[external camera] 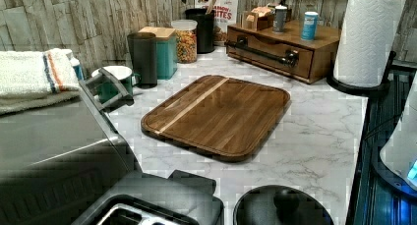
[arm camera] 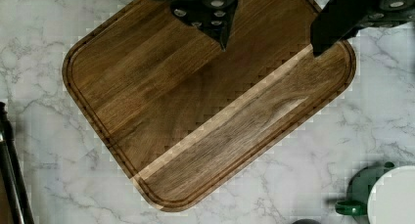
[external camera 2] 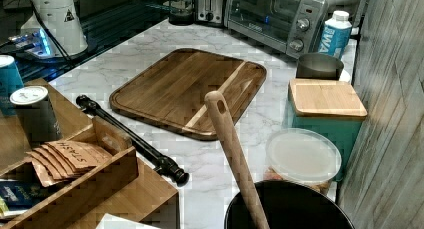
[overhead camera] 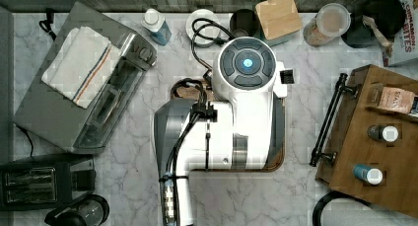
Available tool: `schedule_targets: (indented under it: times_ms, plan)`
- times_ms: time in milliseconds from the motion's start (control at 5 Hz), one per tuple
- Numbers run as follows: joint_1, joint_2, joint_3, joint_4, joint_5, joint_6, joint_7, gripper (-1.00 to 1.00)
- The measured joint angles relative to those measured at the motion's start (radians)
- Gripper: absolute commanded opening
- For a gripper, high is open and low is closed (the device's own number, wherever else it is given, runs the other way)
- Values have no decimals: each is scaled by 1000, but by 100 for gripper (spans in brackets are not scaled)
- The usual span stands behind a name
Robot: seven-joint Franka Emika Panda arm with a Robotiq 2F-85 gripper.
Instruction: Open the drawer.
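One rigid black bar handle (overhead camera: 329,118) on the closed drawer (external camera: 268,51), well aside of the spread-open gripper (arm camera: 271,38); mid-bar grasp judged best.

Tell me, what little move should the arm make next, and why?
Probably carry the gripper sideways toward the drawer. The gripper hangs open above the cutting board, well away from the drawer's black bar handle, and the drawer looks shut.

"STASH" is read on the tea packets (external camera 2: 65,156). "ITES" is seen on the cereal box (external camera: 227,10), and "WA" on the blue bottle (external camera 2: 334,35).
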Motion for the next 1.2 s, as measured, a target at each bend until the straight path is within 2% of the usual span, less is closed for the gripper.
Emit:
schedule_targets:
  times_ms: [400,600,1200]
  plan:
    - [2,1,0,-6,0,6,0,100]
    - [-1,0,-6,-27,0,43,-70,100]
    - [-64,13,-41,-114,-53,113,-345,100]
